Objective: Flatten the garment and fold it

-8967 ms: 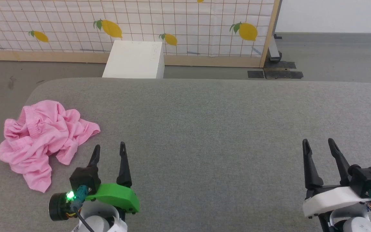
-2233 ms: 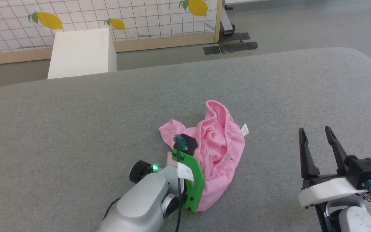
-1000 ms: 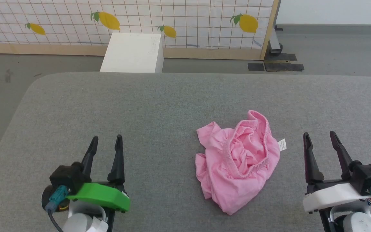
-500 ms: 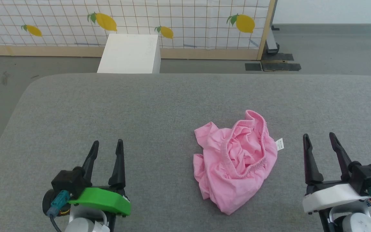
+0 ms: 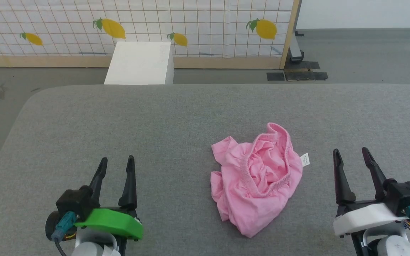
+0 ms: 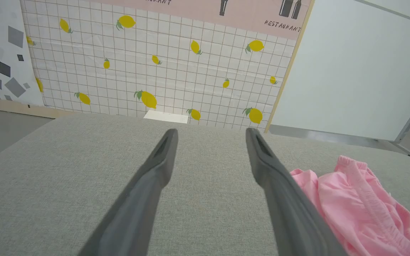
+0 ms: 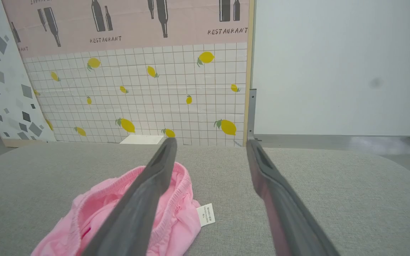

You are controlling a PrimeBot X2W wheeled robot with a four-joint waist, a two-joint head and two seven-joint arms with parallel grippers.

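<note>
At the left, the left claw (image 5: pixel 116 159) hovers low over the grey padded table (image 5: pixel 176 117), its two dark fingers spread apart and holding nothing, well apart from the cloth. Further right, a little right of the table's middle and nearer the front edge, the shorts (image 5: pixel 258 177) lie in a crumpled pink heap, resting wholly on the table and touched by neither claw. The gathered waistband (image 5: pixel 247 177) curls open toward the top of the heap, with the legs bunched and tucked under it, so the outline of the garment is hard to read. A small white label (image 5: pixel 305 159) sticks out at the heap's right edge. At the far right, the right claw (image 5: pixel 350 150) also stands open and empty, just beside the label side of the heap. The fabric looks thin, light and limp: it will likely sag and fold on itself when lifted, and drag rather than slide flat. The waistband seems the firmest place to pinch, one claw at each end of it, so the legs can hang and be spread.
</note>
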